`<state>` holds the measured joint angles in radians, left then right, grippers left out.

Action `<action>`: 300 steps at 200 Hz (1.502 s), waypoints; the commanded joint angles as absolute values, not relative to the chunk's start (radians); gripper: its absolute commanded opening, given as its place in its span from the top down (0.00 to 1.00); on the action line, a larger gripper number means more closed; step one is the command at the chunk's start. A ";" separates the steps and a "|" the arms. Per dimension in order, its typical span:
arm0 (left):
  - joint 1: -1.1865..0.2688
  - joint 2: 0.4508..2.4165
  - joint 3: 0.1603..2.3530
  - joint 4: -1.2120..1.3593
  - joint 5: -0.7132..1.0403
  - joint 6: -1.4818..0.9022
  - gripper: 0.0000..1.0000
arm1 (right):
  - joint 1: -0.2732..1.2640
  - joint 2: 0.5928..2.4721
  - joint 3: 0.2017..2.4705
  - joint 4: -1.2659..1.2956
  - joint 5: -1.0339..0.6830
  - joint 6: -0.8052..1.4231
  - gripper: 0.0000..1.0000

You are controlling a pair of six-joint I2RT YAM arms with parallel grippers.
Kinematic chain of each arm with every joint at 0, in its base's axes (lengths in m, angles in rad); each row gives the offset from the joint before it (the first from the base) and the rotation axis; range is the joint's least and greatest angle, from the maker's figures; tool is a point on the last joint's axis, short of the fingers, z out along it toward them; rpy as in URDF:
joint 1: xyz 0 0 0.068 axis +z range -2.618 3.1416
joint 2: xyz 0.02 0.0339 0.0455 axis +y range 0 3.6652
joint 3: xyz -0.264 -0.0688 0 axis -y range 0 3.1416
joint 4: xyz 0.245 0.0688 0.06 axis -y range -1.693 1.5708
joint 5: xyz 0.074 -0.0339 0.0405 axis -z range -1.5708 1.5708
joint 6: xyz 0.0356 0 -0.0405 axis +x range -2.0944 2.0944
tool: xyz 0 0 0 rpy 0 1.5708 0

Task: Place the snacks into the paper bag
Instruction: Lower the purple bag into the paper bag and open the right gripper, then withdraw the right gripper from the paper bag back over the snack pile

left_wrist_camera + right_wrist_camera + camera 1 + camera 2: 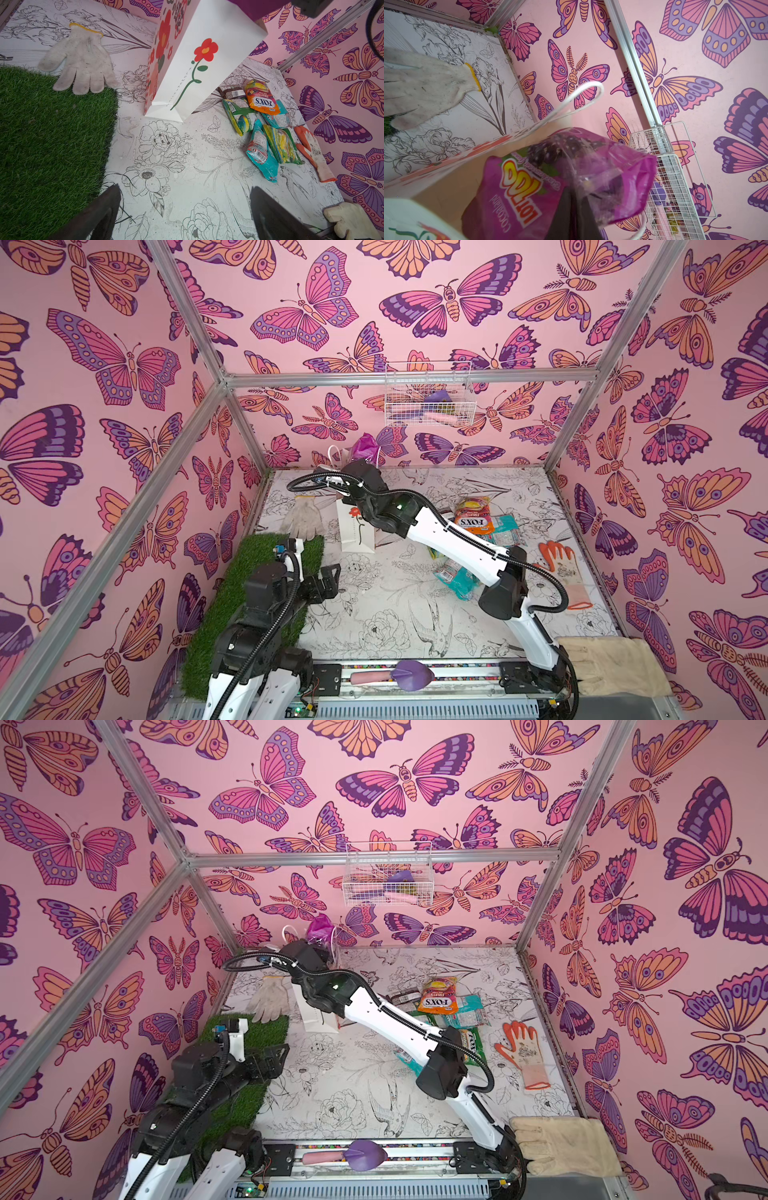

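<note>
Purple pack (550, 182) hung clamped in my right pincer (573, 212) at the bag (442, 187) mouth, 11 o'clock on the surface (395, 614); left pincer (184, 190) gaped idle. I feared its crinkly top could snag a handle (601, 91) and spill outside, or tip the bag.
</note>
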<state>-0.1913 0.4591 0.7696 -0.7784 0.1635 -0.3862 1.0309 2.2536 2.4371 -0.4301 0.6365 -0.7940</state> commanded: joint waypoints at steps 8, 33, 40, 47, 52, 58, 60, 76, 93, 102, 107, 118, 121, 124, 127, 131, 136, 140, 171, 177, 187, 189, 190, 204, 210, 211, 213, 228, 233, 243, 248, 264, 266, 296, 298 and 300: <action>-0.196 0.454 0.753 -0.769 0.150 -0.393 0.01 | 1.043 2.171 2.444 -0.345 0.668 -0.816 0.87; -0.197 0.454 0.754 -0.769 0.150 -0.393 0.01 | 1.045 2.168 2.445 -0.345 0.670 -0.815 0.85; -0.196 0.454 0.753 -0.770 0.150 -0.393 0.01 | 1.046 2.167 2.445 -0.346 0.668 -0.812 0.84; -0.197 0.454 0.754 -0.770 0.150 -0.393 0.01 | 1.048 2.167 2.444 -0.346 0.669 -0.813 0.84; -0.197 0.454 0.754 -0.769 0.150 -0.393 0.01 | 1.048 2.164 2.445 -0.344 0.668 -0.814 0.83; -0.198 0.454 0.754 -0.770 0.150 -0.393 0.01 | 1.049 2.164 2.445 -0.344 0.669 -0.815 0.83; -0.197 0.454 0.753 -0.770 0.150 -0.393 0.01 | 1.049 2.164 2.445 -0.345 0.669 -0.815 0.82; -0.198 0.454 0.753 -0.770 0.150 -0.393 0.01 | 1.052 2.163 2.445 -0.340 0.670 -0.819 0.81; -0.196 0.454 0.753 -0.769 0.150 -0.393 0.01 | 1.055 2.161 2.444 -0.338 0.670 -0.819 0.80; -0.197 0.452 0.754 -0.770 0.150 -0.393 0.01 | 1.056 2.157 2.445 -0.338 0.671 -0.819 0.79; -0.198 0.453 0.754 -0.770 0.150 -0.393 0.01 | 1.057 2.157 2.445 -0.338 0.670 -0.819 0.79; -0.196 0.452 0.753 -0.769 0.150 -0.393 0.01 | 1.060 2.155 2.445 -0.339 0.671 -0.818 0.79; -0.197 0.453 0.754 -0.770 0.150 -0.393 0.02 | 1.061 2.154 2.445 -0.338 0.672 -0.818 0.79; -0.197 0.452 0.754 -0.770 0.150 -0.393 0.01 | 1.061 2.153 2.445 -0.338 0.672 -0.818 0.78; -0.196 0.452 0.753 -0.769 0.150 -0.393 0.01 | 1.062 2.153 2.444 -0.338 0.672 -0.818 0.78; -0.197 0.453 0.753 -0.769 0.150 -0.393 0.01 | 1.062 2.152 2.445 -0.338 0.673 -0.816 0.78; -0.198 0.453 0.753 -0.769 0.150 -0.393 0.01 | 1.063 2.152 2.443 -0.339 0.674 -0.815 0.78; -0.197 0.451 0.753 -0.769 0.150 -0.393 0.01 | 1.063 2.152 2.444 -0.339 0.676 -0.812 0.77; -0.196 0.451 0.755 -0.769 0.150 -0.393 0.01 | 1.065 2.135 2.437 -0.352 0.679 -0.783 0.72; -0.197 0.451 0.753 -0.769 0.150 -0.393 0.01 | 1.064 2.131 2.434 -0.357 0.679 -0.776 0.70; -0.196 0.451 0.753 -0.769 0.150 -0.393 0.01 | 1.065 2.123 2.431 -0.367 0.678 -0.761 0.67; -0.196 0.451 0.753 -0.769 0.150 -0.393 0.01 | 1.065 2.120 2.431 -0.371 0.678 -0.757 0.66; -0.196 0.451 0.753 -0.769 0.150 -0.393 0.01 | 1.065 2.120 2.430 -0.373 0.677 -0.756 0.66; -0.198 0.451 0.754 -0.769 0.150 -0.393 0.01 | 1.065 2.108 2.431 -0.401 0.673 -0.727 0.54; -0.196 0.451 0.755 -0.770 0.150 -0.393 0.01 | 1.064 2.103 2.432 -0.415 0.672 -0.710 0.49; -0.197 0.452 0.754 -0.769 0.150 -0.393 0.01 | 1.065 2.101 2.431 -0.419 0.672 -0.705 0.47; -0.197 0.451 0.754 -0.769 0.151 -0.393 0.01 | 1.064 2.101 2.431 -0.421 0.672 -0.702 0.46; -0.196 0.453 0.754 -0.769 0.150 -0.393 0.01 | 1.063 2.085 2.428 -0.460 0.671 -0.658 0.35; -0.198 0.452 0.753 -0.770 0.151 -0.393 0.01 | 1.063 2.081 2.425 -0.469 0.673 -0.647 0.33; -0.197 0.453 0.753 -0.769 0.152 -0.393 0.01 | 1.063 2.065 2.405 -0.484 0.684 -0.620 0.27; -0.197 0.453 0.753 -0.769 0.152 -0.393 0.01 | 1.063 2.057 2.395 -0.487 0.688 -0.612 0.24; -0.197 0.457 0.753 -0.769 0.152 -0.393 0.01 | 1.063 2.023 2.340 -0.486 0.709 -0.585 0.13; -0.197 0.457 0.754 -0.769 0.153 -0.393 0.01 | 1.063 2.019 2.332 -0.486 0.711 -0.581 0.12; -0.196 0.460 0.754 -0.770 0.154 -0.393 0.01 | 1.060 1.933 2.198 -0.481 0.750 -0.506 0.01; -0.196 0.460 0.753 -0.769 0.155 -0.393 0.01 | 1.060 1.929 2.194 -0.481 0.751 -0.502 0.01; -0.197 0.460 0.753 -0.769 0.155 -0.393 0.01 | 1.060 1.922 2.186 -0.481 0.754 -0.498 0.01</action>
